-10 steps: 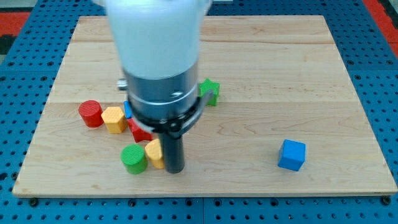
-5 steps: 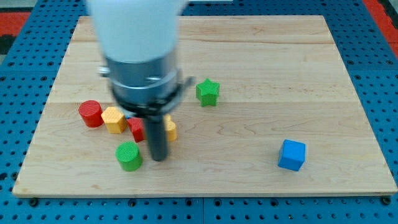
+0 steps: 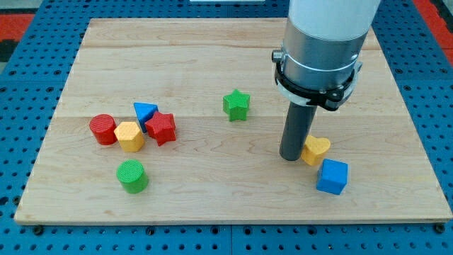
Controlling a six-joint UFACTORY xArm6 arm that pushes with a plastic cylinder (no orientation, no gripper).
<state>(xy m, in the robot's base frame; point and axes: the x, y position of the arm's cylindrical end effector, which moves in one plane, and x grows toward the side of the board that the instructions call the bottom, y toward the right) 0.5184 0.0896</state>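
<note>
My tip (image 3: 291, 157) rests on the board right of centre, touching the left side of a yellow heart block (image 3: 316, 150). Just below and to the right of that heart sits a blue cube (image 3: 332, 176). A green star (image 3: 236, 105) lies up and to the left of the tip. At the view's left is a cluster: a red cylinder (image 3: 102, 129), a yellow hexagon block (image 3: 129, 136), a blue triangle (image 3: 145, 112) and a red star (image 3: 162, 127). A green cylinder (image 3: 132, 176) stands alone below them.
The wooden board (image 3: 226, 64) lies on a blue pegboard table (image 3: 14, 106). The arm's white and grey body (image 3: 322, 42) hangs over the board's upper right part.
The tip has swept from the left cluster to the right, and the yellow heart has moved with it to beside the blue cube. The blue triangle and red star now show fully.
</note>
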